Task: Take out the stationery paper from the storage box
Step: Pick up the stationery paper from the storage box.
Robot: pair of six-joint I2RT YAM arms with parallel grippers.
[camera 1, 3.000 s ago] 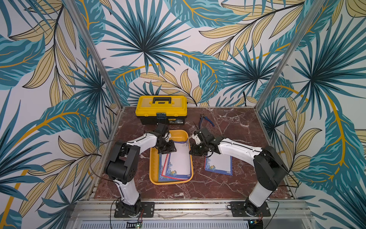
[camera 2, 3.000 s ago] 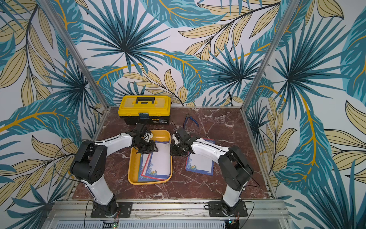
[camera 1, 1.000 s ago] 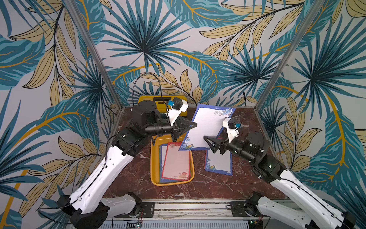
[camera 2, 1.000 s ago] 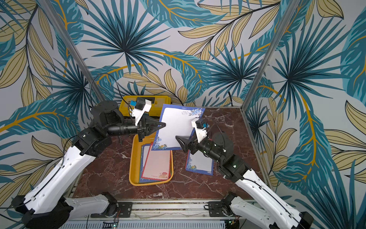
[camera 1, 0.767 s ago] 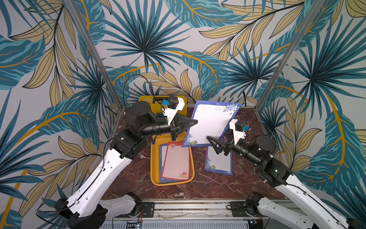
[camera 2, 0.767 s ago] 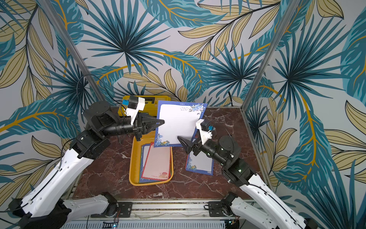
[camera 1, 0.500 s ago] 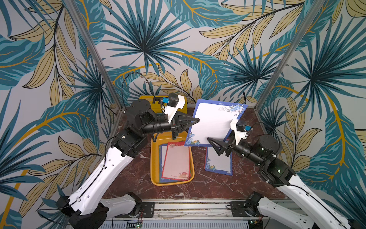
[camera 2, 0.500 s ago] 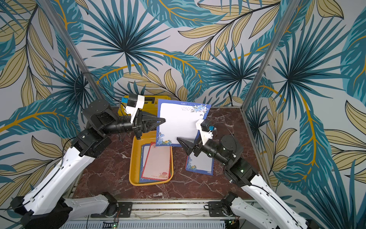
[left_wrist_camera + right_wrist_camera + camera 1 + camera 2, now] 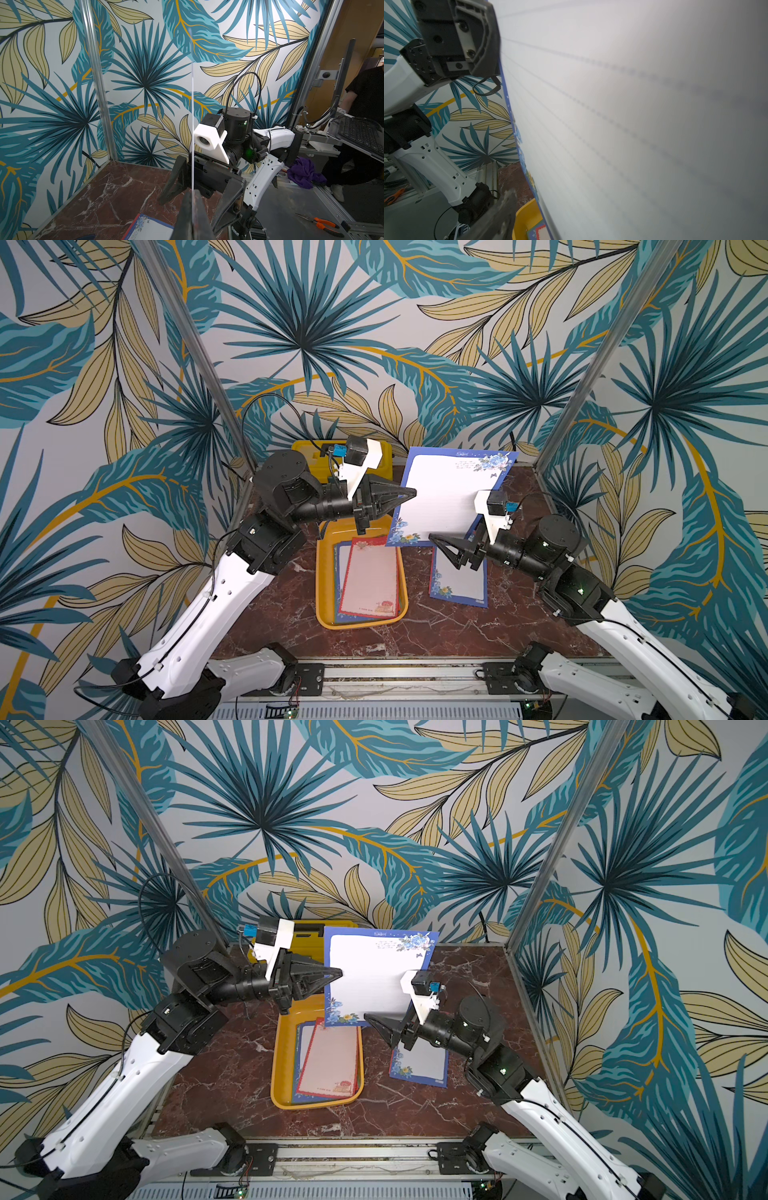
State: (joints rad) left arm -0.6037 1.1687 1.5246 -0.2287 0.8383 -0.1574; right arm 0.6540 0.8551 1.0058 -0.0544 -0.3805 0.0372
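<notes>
Stationery paper (image 9: 444,497), one blue-bordered sheet, hangs upright over the table, its side edge pinched in the clamped left gripper (image 9: 409,492); the right gripper (image 9: 438,537) gapes astride the opposite side. Thin, light, floppy and easily creased, it likely handles best gripped at both borders, never mid-sheet.

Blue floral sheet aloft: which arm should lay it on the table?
Likely right: the right gripper, open, straddles an edge of the blue floral sheet, and the sheet on the table lies on that side.
</notes>
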